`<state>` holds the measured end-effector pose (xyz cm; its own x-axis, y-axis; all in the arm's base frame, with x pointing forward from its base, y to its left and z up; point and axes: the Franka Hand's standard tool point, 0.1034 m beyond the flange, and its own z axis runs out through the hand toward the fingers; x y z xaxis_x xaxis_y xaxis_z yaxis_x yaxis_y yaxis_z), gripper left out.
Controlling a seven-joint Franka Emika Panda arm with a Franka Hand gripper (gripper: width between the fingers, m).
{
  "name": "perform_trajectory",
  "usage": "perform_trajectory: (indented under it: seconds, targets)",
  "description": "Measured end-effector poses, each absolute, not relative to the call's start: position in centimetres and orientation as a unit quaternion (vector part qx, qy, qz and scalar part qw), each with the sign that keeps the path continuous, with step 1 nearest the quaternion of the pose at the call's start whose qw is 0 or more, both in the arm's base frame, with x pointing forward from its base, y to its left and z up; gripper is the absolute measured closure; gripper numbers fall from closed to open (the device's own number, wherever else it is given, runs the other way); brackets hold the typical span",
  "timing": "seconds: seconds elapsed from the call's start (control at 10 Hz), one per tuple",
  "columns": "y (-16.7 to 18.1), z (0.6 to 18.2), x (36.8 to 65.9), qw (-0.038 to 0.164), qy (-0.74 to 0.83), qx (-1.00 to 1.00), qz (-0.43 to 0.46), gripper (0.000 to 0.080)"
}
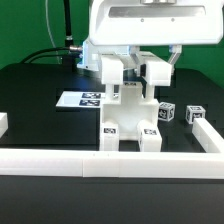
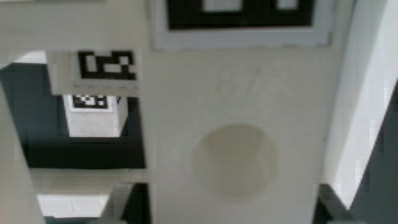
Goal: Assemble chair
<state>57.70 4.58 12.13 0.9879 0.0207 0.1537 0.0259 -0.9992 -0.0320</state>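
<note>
The chair's white parts stand joined in a blocky body [image 1: 127, 112] at the table's middle, with tagged feet at its base. My gripper [image 1: 131, 74] reaches down over its top. In the wrist view a broad white panel [image 2: 231, 110] with a tag at one end fills the space between my two dark fingers [image 2: 135, 203], which sit flush against its sides, so the gripper [image 2: 235, 205] is shut on it. Another tagged white piece [image 2: 102, 80] shows beside the panel. Two small tagged blocks [image 1: 165, 112] [image 1: 195, 115] lie loose on the exterior view's right.
The marker board [image 1: 82, 99] lies flat at the exterior view's left of the chair. A plain white border rail [image 1: 100, 161] runs along the front, with short ends at both sides. Black cables hang at the back left.
</note>
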Motion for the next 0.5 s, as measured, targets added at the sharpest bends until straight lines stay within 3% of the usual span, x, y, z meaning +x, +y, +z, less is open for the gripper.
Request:
perform_trajectory:
  seconds: [0.5]
  targets:
    - [4.85, 11.98, 57.08, 0.014, -0.015, -0.995, -0.093, 0.0515]
